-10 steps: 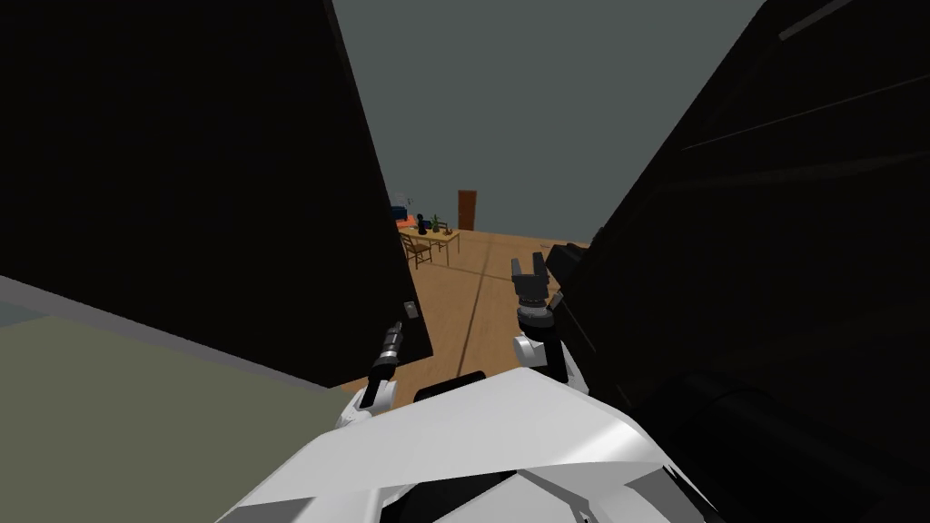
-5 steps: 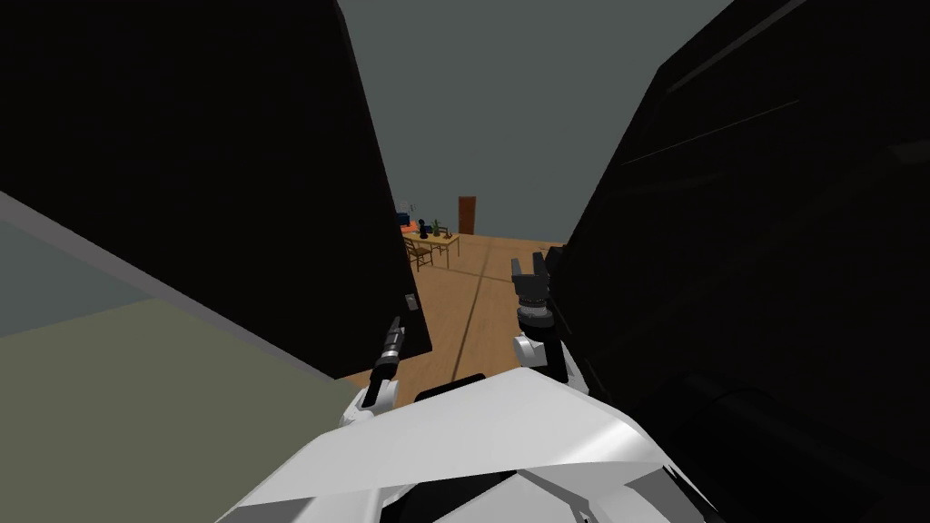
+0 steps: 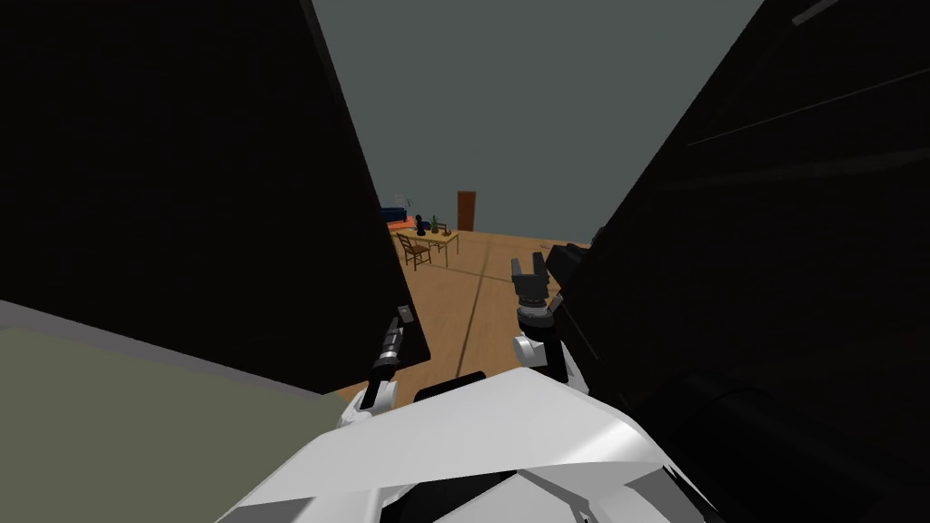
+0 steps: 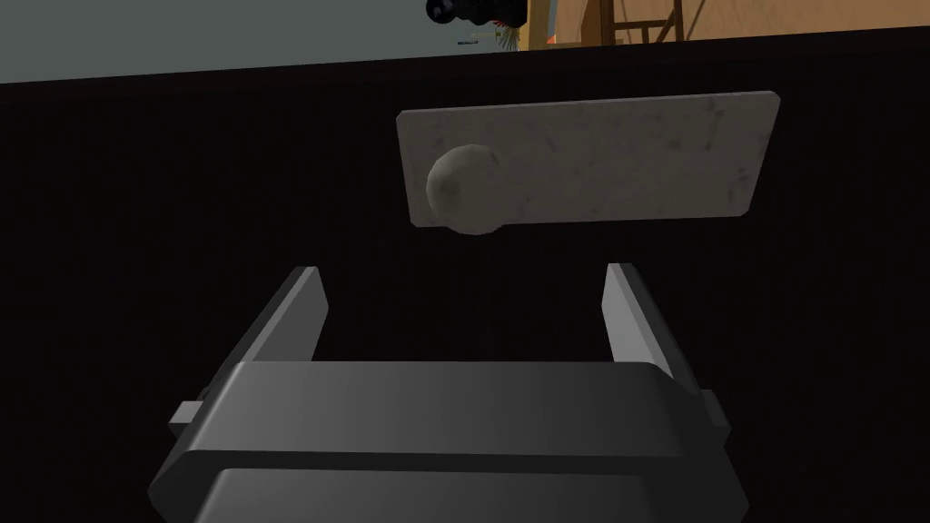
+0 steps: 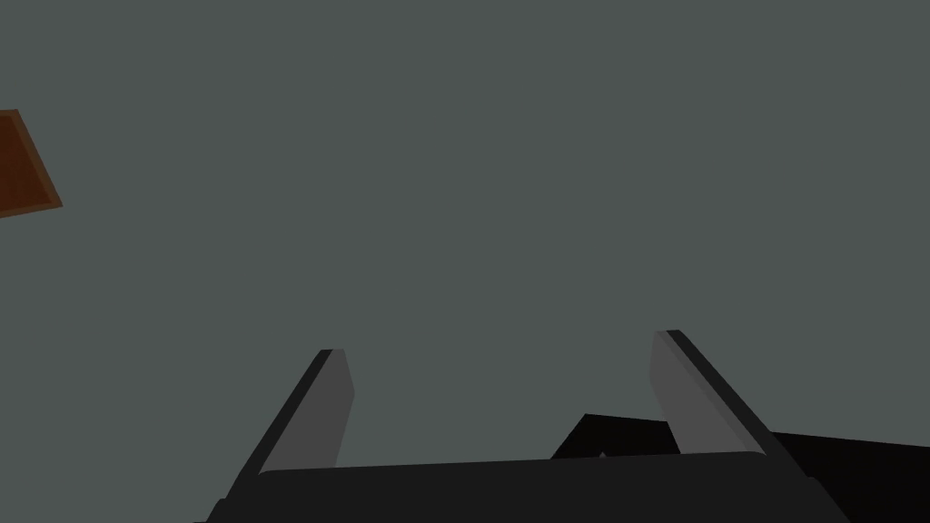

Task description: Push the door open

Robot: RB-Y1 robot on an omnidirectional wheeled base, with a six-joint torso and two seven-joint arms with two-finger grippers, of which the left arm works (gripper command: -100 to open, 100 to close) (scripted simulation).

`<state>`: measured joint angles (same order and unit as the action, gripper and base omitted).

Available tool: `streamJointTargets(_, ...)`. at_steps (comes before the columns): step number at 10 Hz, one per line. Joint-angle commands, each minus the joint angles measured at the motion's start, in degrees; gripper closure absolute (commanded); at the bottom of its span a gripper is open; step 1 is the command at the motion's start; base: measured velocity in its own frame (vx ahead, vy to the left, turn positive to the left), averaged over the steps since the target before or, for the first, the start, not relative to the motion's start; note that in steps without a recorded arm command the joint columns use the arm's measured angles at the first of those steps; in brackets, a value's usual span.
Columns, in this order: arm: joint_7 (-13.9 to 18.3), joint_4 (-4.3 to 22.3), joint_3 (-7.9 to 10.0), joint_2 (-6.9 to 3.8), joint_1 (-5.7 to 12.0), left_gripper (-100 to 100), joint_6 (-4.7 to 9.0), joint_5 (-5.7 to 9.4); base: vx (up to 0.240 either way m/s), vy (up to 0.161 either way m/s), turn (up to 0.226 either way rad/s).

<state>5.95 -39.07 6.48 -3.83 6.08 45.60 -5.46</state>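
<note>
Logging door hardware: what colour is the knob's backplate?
The backplate is mottled light grey, matching the knob; left wrist view shows it best.

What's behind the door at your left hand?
Past the door edge: a wooden floor, a table with chairs, and a brown door on the far grey wall. The door covers most of the view further left.

And here's the left arm [image 3: 380, 370], stretched forward and low, slim and straight, wrist in line with the forearm. The left pincer [image 4: 463, 271] is wide open, its fingers [image 4: 300, 313] standing about a third of the wrist view apart, tips leaning slightly inward. Over to the right arm [image 3: 538, 350]: it's up beside the chest, forearm pointing ahead, wrist straight. The right pincer [image 3: 529, 264] sits further up the head view than the left one, blades spread just as wide.
</note>
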Motion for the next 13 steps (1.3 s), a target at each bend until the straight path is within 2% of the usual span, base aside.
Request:
streamJointTargets(1, -0.22, 0.28, 0.23, 0.14, 0.02, -100, 0.37, 0.12, 0.228, -0.001, -0.032)
streamJointTargets(4, -0.33, 0.38, 0.38, 0.38, -0.01, -100, 0.57, 0.19, 0.179, 0.002, -0.014)
streamJointTargets(5, -0.33, 0.38, 0.38, 0.38, -0.01, 100, 0.57, 0.19, -0.024, -0.004, 0.005)
streamJointTargets(10, -0.33, 0.38, 0.38, 0.38, -0.01, 100, 0.57, 0.19, -0.018, 0.0, -0.002)
streamJointTargets(13, -0.96, 0.64, 1.89, -0.2, 0.06, 100, 0.13, 1.16, 0.144, -0.048, 0.044)
